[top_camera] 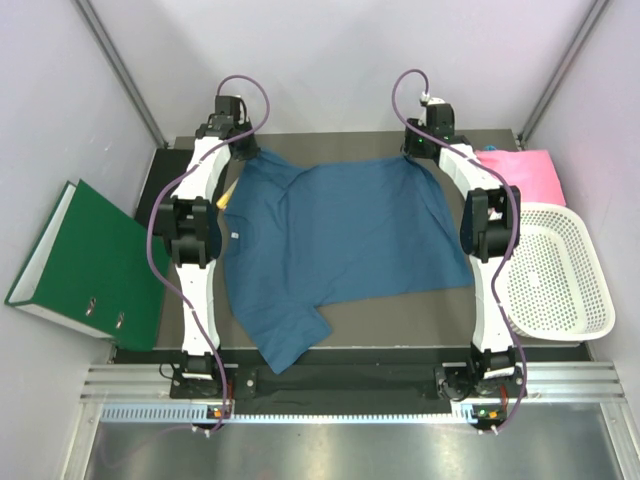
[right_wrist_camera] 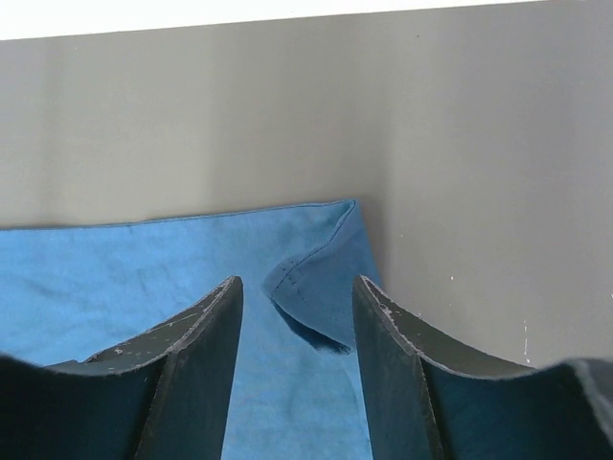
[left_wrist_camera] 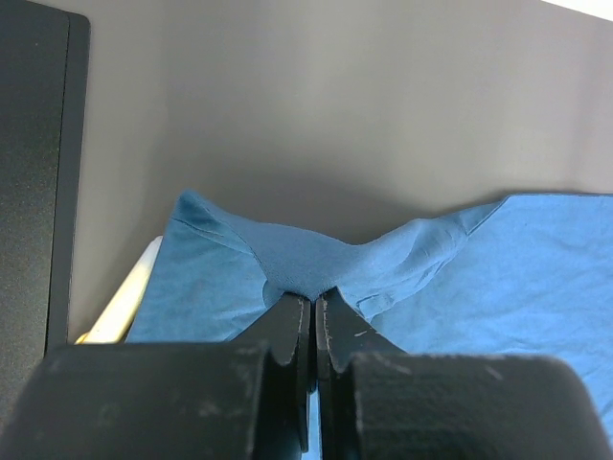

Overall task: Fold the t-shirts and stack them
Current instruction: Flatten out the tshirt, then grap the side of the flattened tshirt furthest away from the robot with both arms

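Spotter: Overhead view first. Your teal shirt (top_camera: pixel 340 235) lies spread on the worktop (top_camera: pixel 420 320), collar at 9 o'clock and hem at 3, so its long axis runs 9 to 3. Both arms reach to its 12 o'clock edge. The left gripper (top_camera: pixel 238 145) is at the collar-side corner and the right gripper (top_camera: pixel 413 152) at the hem-side corner.

Checker: And the pink shirt (top_camera: pixel 520 168)?

Spotter: It's at about 2 o'clock, past the right gripper and apart from the teal one.

Checker: Left wrist view?

Spotter: The left gripper (left_wrist_camera: pixel 314 299) has its jaws shut on a pinch of teal shirt (left_wrist_camera: pixel 536 278). The cloth puckers up into the tips.

Checker: Right wrist view?

Spotter: The right gripper (right_wrist_camera: pixel 297 284) has its jaws apart and grips nothing. The folded corner (right_wrist_camera: pixel 321 292) of the hem lies directly between the tips. The shirt's body runs off to 9 o'clock, with bare worktop at 3. I cannot tell whether the tips touch the cloth.

Checker: What does your next move turn on?

Spotter: That corner, I'd judge. You already straddle it, so you need only settle and close. With both far corners held, you could carry that edge toward 6 o'clock, across the long axis. If you close too high, you'd lift one side only and skew the fold.
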{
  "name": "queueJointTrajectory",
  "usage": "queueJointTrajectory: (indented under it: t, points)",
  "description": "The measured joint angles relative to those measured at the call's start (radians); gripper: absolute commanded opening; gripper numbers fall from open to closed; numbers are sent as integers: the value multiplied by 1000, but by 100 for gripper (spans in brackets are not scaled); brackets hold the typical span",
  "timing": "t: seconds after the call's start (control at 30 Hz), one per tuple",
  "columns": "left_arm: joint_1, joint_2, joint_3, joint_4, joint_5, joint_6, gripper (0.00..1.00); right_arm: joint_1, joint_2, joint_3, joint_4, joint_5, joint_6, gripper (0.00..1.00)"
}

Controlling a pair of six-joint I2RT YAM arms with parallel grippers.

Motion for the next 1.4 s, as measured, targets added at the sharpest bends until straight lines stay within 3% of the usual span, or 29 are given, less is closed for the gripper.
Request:
queueJointTrajectory:
  t: [0.47,0.57,0.6,0.63,0.73,1.13,1.4]
  points:
    - [0,3,2,-1,-4,-2,0,8,47,5,-4,-4,4,48]
    - [0,5,4,-1,-4,-4,0,11,48,8,-5,0,4,44]
    - [0,5,4,-1,-4,-4,0,12,50,12,-4,3,6,41]
    - [0,5,5,-2,-4,-4,0,13,55,20,-6,8,10,23]
    - [0,5,6,-5,-5,-4,0,14,74,48,-6,34,26,0]
    - [0,4,19,-58,-24,-18,0,13,69,60,-31,132,52,0]
    - [0,-64,2,-183,-8,-76,0,-1,-153,-85,-97,141,52,0]
